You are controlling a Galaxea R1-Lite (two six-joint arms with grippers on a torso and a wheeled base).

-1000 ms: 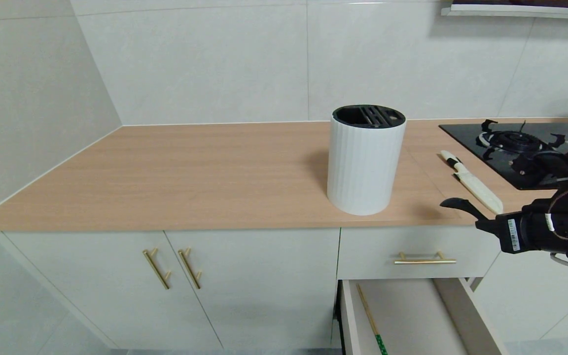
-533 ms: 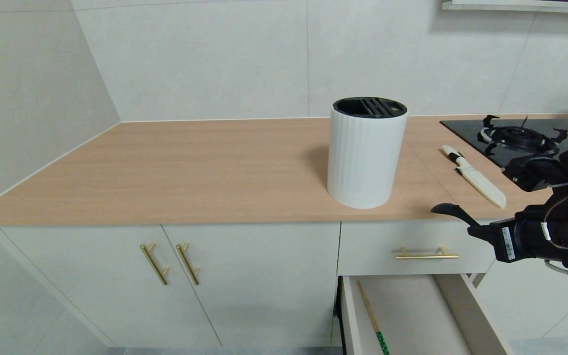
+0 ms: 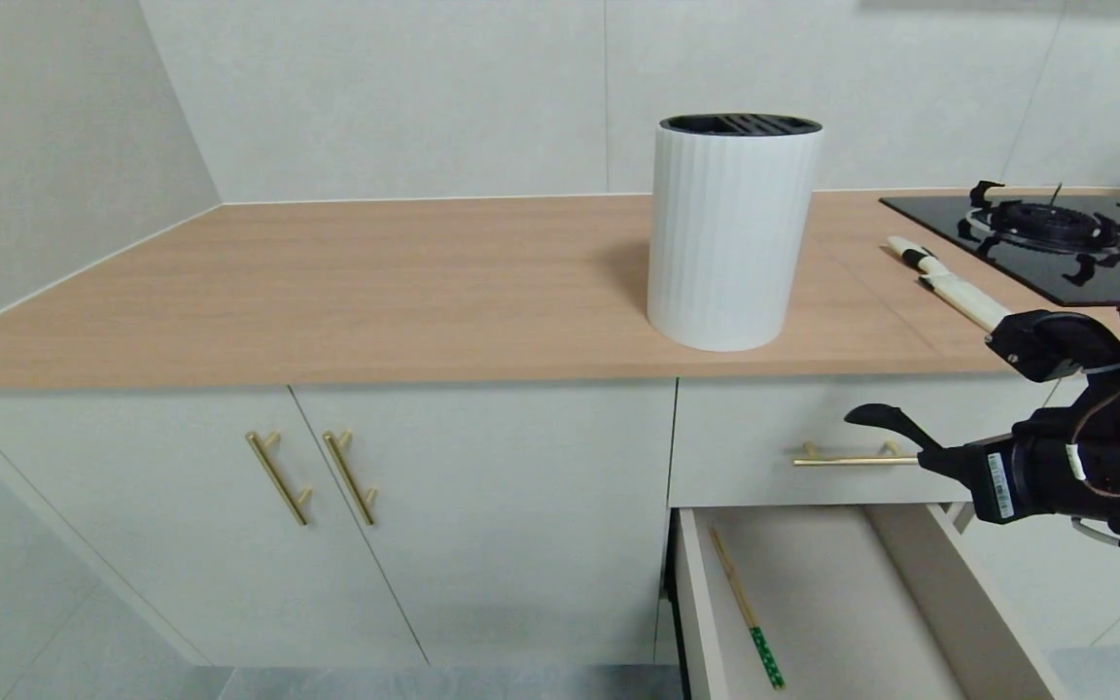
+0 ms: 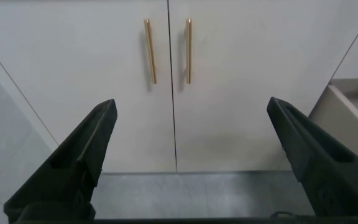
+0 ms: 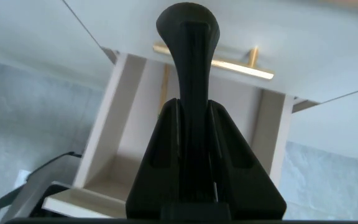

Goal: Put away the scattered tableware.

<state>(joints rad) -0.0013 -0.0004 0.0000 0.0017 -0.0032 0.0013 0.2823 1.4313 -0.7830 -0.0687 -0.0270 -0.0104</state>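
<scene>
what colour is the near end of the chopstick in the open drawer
Green; the chopstick shows best in the head view.

Cream-white knife with black band (image 3: 949, 285): flat on wooden tabletop (image 3: 375, 292), right of upright white ribbed cylindrical holder (image 3: 730, 233). Green-tipped wooden chopstick (image 3: 745, 605): lengthwise in open drawer (image 3: 832, 603).

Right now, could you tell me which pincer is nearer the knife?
Right. The right pincer hangs below the counter edge by the knife; the left pincer faces the cabinet doors, farther away.
</scene>
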